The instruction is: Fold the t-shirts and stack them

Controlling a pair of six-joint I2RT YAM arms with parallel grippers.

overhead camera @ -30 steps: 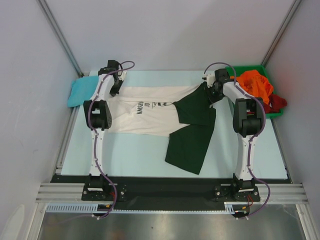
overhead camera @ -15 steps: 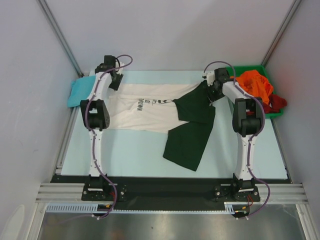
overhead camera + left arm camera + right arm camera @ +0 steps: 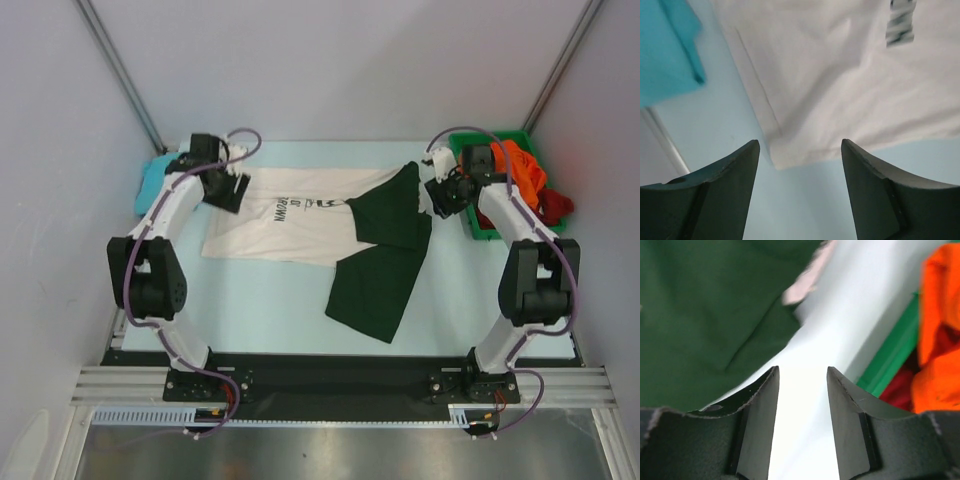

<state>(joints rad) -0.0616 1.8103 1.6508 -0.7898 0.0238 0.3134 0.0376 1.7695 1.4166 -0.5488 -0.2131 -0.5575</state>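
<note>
Now that both arms have let go, the cream t-shirt (image 3: 285, 225) lies spread flat on the far half of the table (image 3: 270, 300). Its print faces up and its dark green sleeves (image 3: 385, 265) are folded in over the right end, one flap trailing toward the near edge. A second ago the left gripper (image 3: 228, 198) was pinched shut on the shirt's far-left corner. It is now backed off that corner with its jaws wide apart, and the left wrist view shows only bare table between the fingers, the hem corner just ahead of them. That arm's elbow has also swung out to the left. The right gripper (image 3: 441, 200) was at the top of the green sleeve and has slid right toward the green bin (image 3: 480, 230). Its jaws are parted and hold nothing; they sit over bare table, with green cloth on one side and the bin wall on the other. The shirt's far edge reads straighter than before, so the pull-flat step looks finished and this is a release before regrasping. The body fold is not yet made. The teal shirt (image 3: 150, 185) sits at the far-left table edge, near the cream shirt but not touching it; probably the stack spot. The orange shirt (image 3: 525, 168) and dark red shirt (image 3: 558, 207) are in the bin, so most of the task is judged still ahead.
</note>
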